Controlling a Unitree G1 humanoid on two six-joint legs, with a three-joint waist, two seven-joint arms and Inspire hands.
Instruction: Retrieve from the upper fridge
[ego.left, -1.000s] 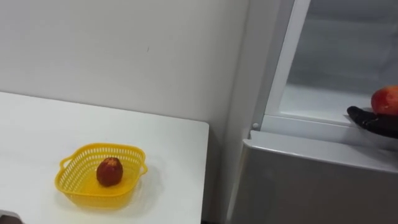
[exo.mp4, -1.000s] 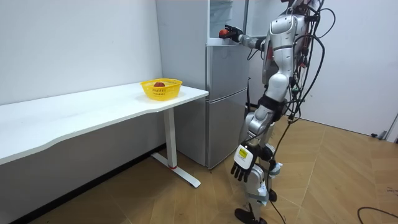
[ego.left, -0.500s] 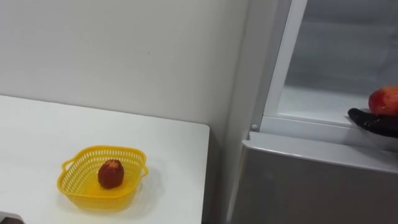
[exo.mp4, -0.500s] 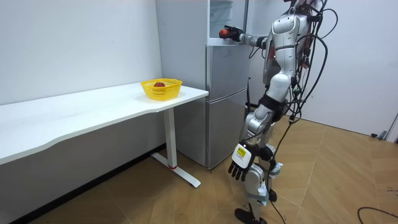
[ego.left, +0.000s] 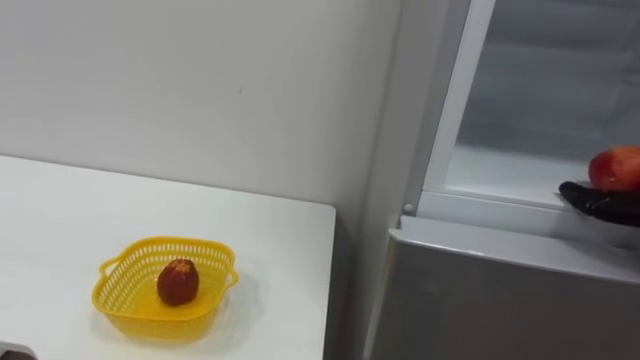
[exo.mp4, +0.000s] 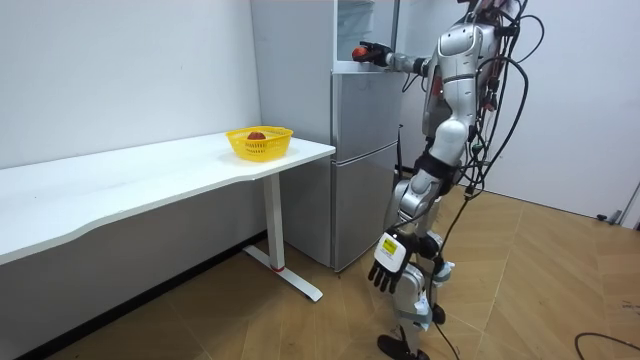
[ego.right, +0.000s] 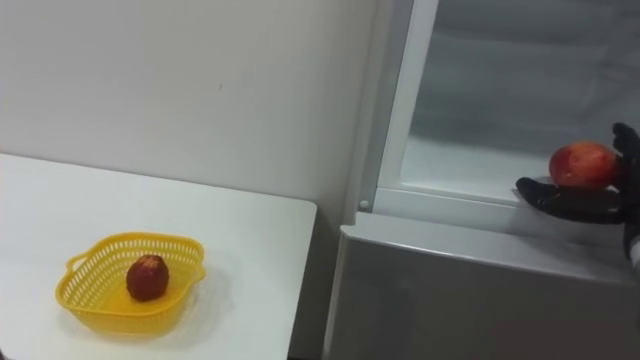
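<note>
Reaching into the open upper compartment of a fridge, the robot's right hand was open around a red apple, dark fingers curled beneath and behind it. The apple sat in that hand just above the white shelf, near the front lip. Cradling it from below probably kept it from rolling before the hand closed. The retrieval looked half done: reached, but not yet clear of the fridge.

Well to the left of the hand and lower, a yellow basket stood on a white surface with a dark red fruit inside. It was likely the place where fetched fruit was collected.

The eye views gave the open hand itself, close up, with the apple against the fingers. The room view added the robot standing upright before the fridge, right arm stretched out at shoulder height. There, its left hand hung low beside its leg, fingers loose and apart, holding nothing.
</note>
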